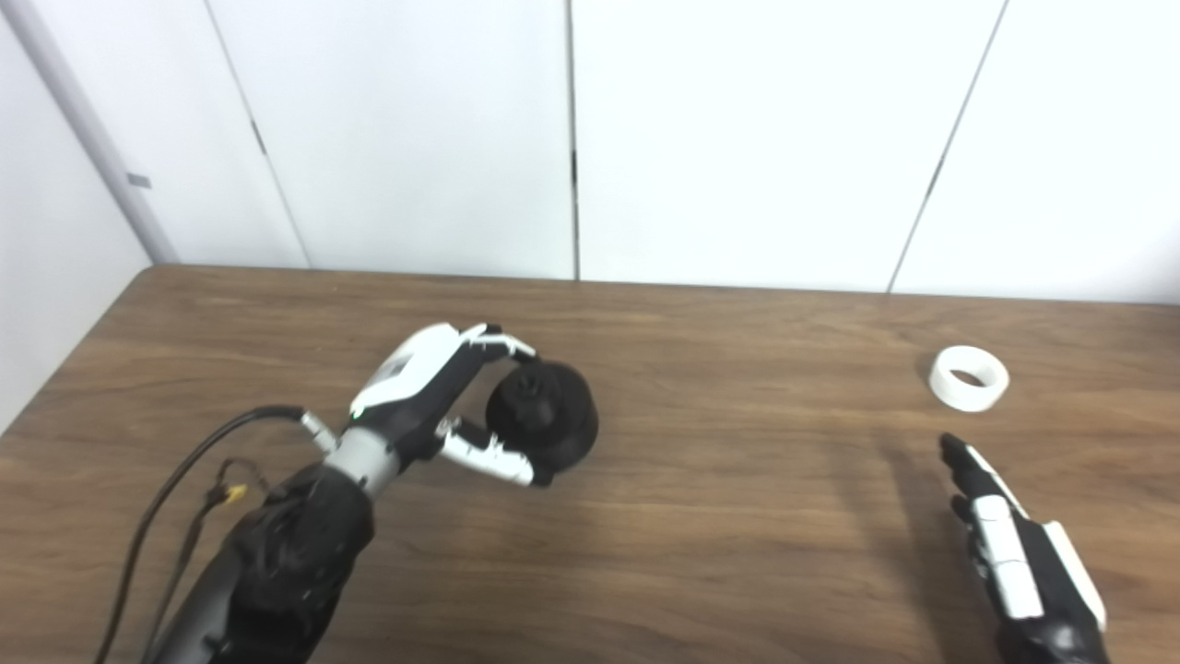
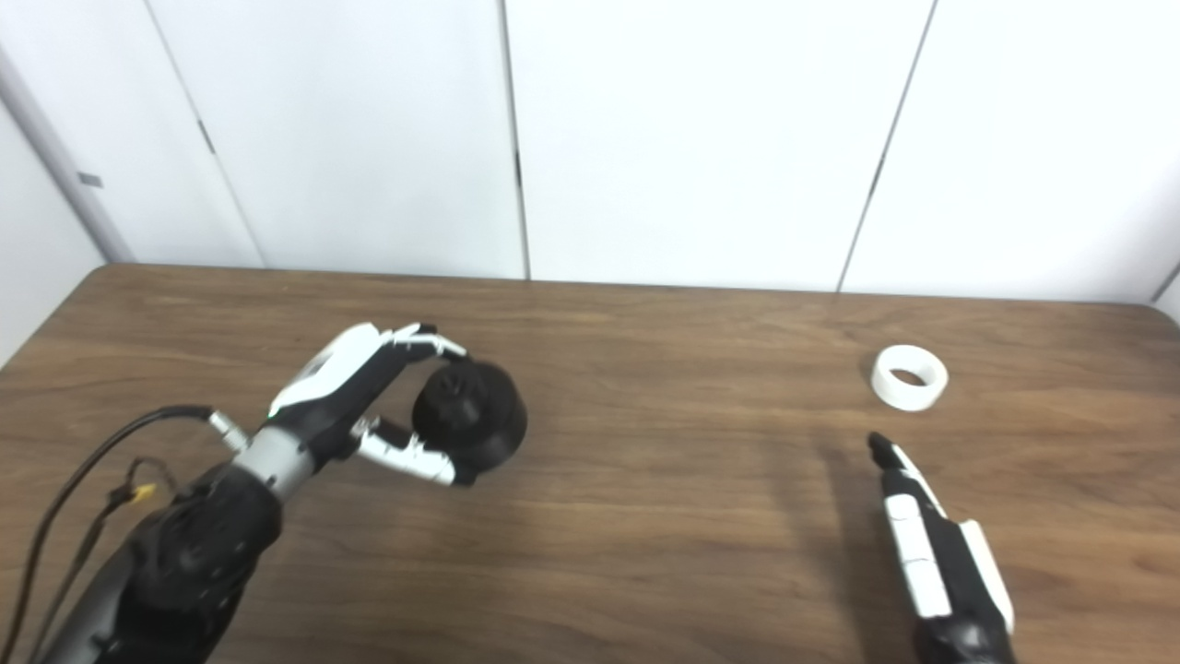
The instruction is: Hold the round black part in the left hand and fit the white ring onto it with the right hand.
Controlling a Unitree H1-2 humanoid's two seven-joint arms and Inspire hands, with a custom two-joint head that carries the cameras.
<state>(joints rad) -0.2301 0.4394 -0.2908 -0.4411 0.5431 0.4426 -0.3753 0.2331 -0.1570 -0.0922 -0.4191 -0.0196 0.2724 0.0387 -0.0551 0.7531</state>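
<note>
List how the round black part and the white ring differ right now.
The round black part is black and bulky, with a raised hub at its middle; the white ring is white, smaller and open through its middle. The black part sits within the left hand, fingers curled around it; the ring lies free, with the right hand short of it and not touching. Both are round and over the wooden table.

Wood table (image 1: 737,516), white panelled wall (image 1: 737,138)
</note>
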